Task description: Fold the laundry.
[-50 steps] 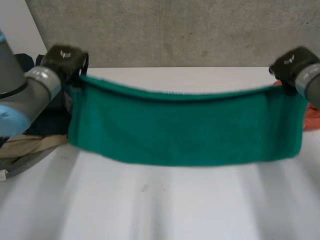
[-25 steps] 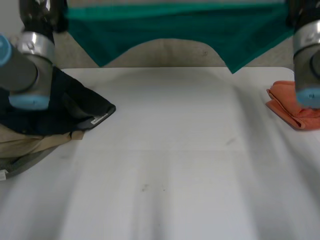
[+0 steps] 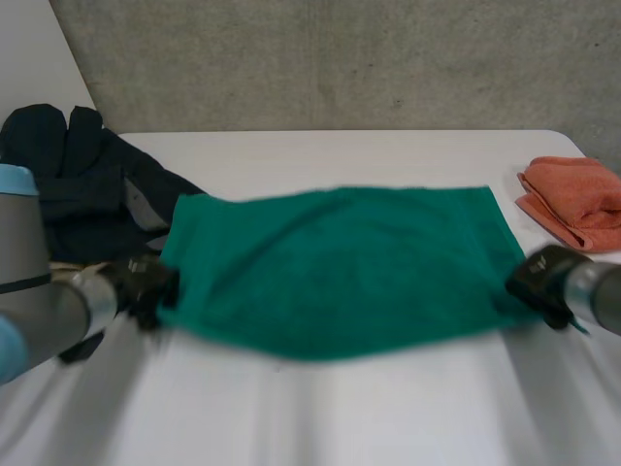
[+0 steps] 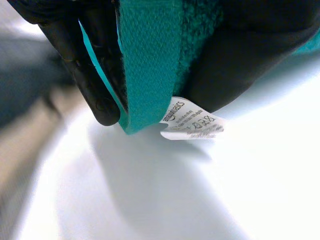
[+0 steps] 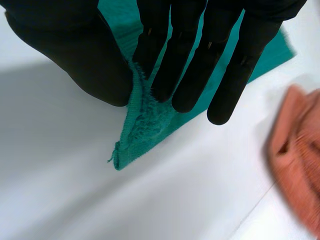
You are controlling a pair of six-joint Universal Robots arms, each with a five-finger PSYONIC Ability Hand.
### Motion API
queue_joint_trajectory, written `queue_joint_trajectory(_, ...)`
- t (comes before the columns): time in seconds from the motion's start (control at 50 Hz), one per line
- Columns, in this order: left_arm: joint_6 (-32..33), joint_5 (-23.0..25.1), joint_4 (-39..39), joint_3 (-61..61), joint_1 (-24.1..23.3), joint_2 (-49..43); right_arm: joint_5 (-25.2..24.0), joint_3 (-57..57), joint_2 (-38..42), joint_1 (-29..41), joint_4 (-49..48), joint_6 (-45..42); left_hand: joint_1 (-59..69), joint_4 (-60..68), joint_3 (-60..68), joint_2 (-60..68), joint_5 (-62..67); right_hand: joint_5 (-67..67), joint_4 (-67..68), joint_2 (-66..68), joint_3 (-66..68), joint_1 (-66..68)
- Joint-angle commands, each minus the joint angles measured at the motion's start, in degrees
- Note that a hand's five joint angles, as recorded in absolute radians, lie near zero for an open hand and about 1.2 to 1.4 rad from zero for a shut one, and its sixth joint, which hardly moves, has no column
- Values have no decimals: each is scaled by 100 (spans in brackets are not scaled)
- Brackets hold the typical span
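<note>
Where it spreads wide across the middle of the white table (image 3: 340, 417), the green terry towel (image 3: 340, 267) has its far edge towards the table's back edge and its near corners held at either side. The left hand (image 3: 146, 288) grips the towel's near left corner; its wrist view shows the woven hem (image 4: 150, 65) pinched between its fingers (image 4: 95, 75) and thumb, with a small white printed label (image 4: 192, 125) hanging below the hem. The right hand (image 3: 543, 282) grips the near right corner (image 5: 142, 120), clamped between straight fingers (image 5: 200, 55) and thumb, the tip of the corner poking out beneath them. A folded orange cloth (image 3: 577, 199) lies by the table's right edge, apart from the towel. A heap of dark clothing (image 3: 87, 184) sits at the table's back left corner, touching or nearly touching the towel's left edge.
</note>
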Motion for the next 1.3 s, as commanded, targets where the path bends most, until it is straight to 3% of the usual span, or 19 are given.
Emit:
queue_joint_trajectory(0.02,1059,-26,-1021,-560,38,696,-52,749,-838,-338,255,-1013,1477,1111,1142,1114,1249,1244,1130,1255,1159,1523)
queue_joint_trajectory(0.14,972,-61,356,-218,-128,670,-69,530,-698,-320,-386,-583,1477,1111,1142,1114,1249,1244,1130,1255,1159,1523)
queue_joint_trajectory(0.24,594,-149,1255,441,-348,30,-8,-233,232,3,-1641,268,1477,1111,1142,1114,1249,1244,1130,1255,1159,1523)
queue_joint_trajectory(0.4,154,-1045,1616,1637,-515,-1113,9,-1340,1383,479,-3311,622,1477,1111,1142,1114,1249,1244,1130,1255,1159,1523)
queue_joint_trajectory(0.62,181,-1177,2802,2736,-709,-2195,-34,-3073,2958,664,-4175,692,1477,1111,1142,1114,1249,1244,1130,1255,1159,1523)
queue_joint_trajectory(0.64,172,-1177,2838,2780,-718,-2230,-60,-3265,3150,690,-4324,736,1477,1111,1142,1114,1249,468,353,478,382,746)
queue_joint_trajectory(0.66,172,-1169,2855,2806,-744,-2248,-52,-3320,3239,699,-4412,754,1046,681,712,683,818,-2355,-2469,-2344,-2440,-2076)
queue_joint_trajectory(0.68,189,-1177,2864,2833,-814,-2257,-52,-3329,3301,717,-4491,745,-4454,-4819,-4788,-4817,-4682,-5756,-5870,-5745,-5841,-5477)
queue_joint_trajectory(0.7,189,-1177,2864,2833,-849,-2257,-52,-3320,3345,743,-4553,728,-5523,-5889,-5858,-5886,-5751,-5756,-5870,-5745,-5841,-5477)
queue_joint_trajectory(0.74,172,-1177,2864,2807,-920,-2239,-43,-3154,3311,796,-4702,797,-4595,-4960,-4929,-4958,-4823,-5756,-5870,-5745,-5841,-5477)
queue_joint_trajectory(0.76,154,-1169,2864,2763,-989,-2213,-17,-3066,3241,813,-4738,833,-5523,-5889,-5858,-5886,-5751,-5756,-5870,-5745,-5841,-5477)
queue_joint_trajectory(0.92,-266,-1169,2847,1895,-1052,-1292,63,-1827,1818,577,-4484,2176,-5523,-5889,-5858,-5886,-5751,-5756,-5870,-5745,-5841,-5477)
queue_joint_trajectory(1.04,-733,-1098,2864,1138,-1017,-640,-402,-1115,736,94,-2833,2749,-5523,-5889,-5858,-5886,-5751,-5756,-5870,-5745,-5841,-5477)
queue_joint_trajectory(1.14,-1058,-1072,2926,628,-973,-350,-1106,-798,691,-408,-1804,2661,-5523,-5889,-5858,-5886,-5751,-5756,-5870,-5745,-5841,-5477)
queue_joint_trajectory(1.18,-1103,-1072,2935,566,-964,-341,-1351,-693,709,-531,-1671,2626,-5523,-5889,-5858,-5886,-5751,-5129,-5244,-5118,-5214,-4850)
queue_joint_trajectory(1.3,-1164,-1072,2952,513,-973,-385,-1405,-683,1060,-558,-1899,2582,-5523,-5889,-5858,-5886,-5751,-4017,-4132,-4006,-4102,-3738)
